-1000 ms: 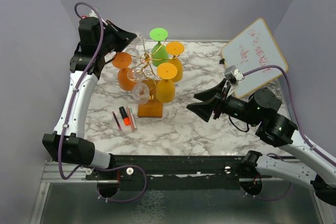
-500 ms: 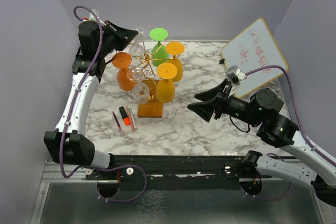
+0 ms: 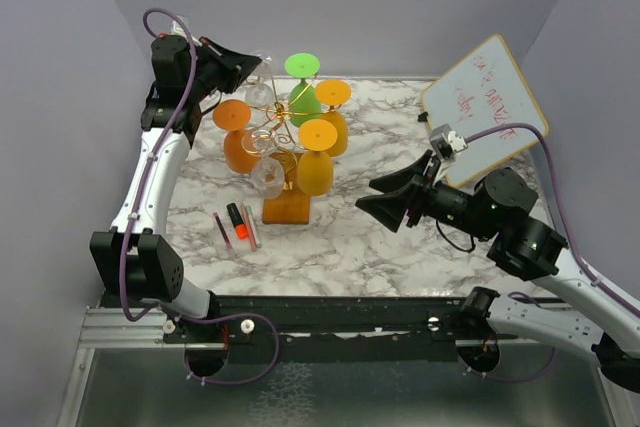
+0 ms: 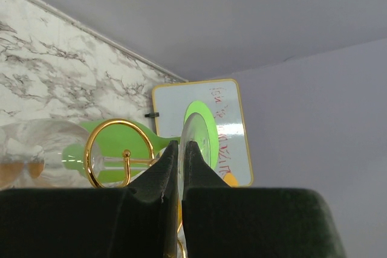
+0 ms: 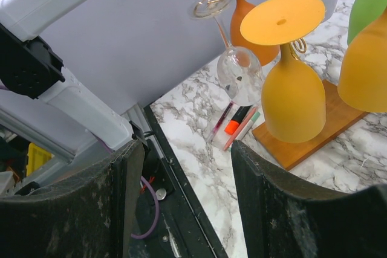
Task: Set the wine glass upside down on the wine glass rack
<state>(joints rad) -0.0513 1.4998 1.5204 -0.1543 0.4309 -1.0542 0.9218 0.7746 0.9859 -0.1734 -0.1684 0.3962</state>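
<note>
Toward the far left of a white table (image 3: 400, 237) veined in grey like marble stands the wine glass rack (image 3: 281, 110), thin gold wire curling outward in spirals from a central post, set on a rectangular orange-brown wooden base (image 3: 287, 209). Several glasses hang from its arms bowl-down with their flat round feet uppermost: matte orange glasses (image 3: 316, 162), one bright green glass (image 3: 303, 97) and a clear glass (image 3: 268, 175) at the near side. At the rack's far-left edge, the left gripper (image 4: 180, 149) has its two black, wedge-shaped fingers pressed together, pinching the thin rim of the round foot of the wine glass (image 3: 261, 94), which is clear and smooth. In the left wrist view its slender stem crosses a round gold wire loop (image 4: 118, 152); whether the stem sits inside the loop cannot be told. Well apart to the right, the right gripper (image 3: 372, 197) hovers above the table, pointing at the rack, its broad, dull black fingers spread wide with nothing between them. Just left of the wooden base lie a stubby orange highlighter (image 3: 237, 220) and a few thin pens (image 3: 222, 231) side by side. A small whiteboard (image 3: 485, 107) with rounded corners and red handwriting leans at the far right.
</note>
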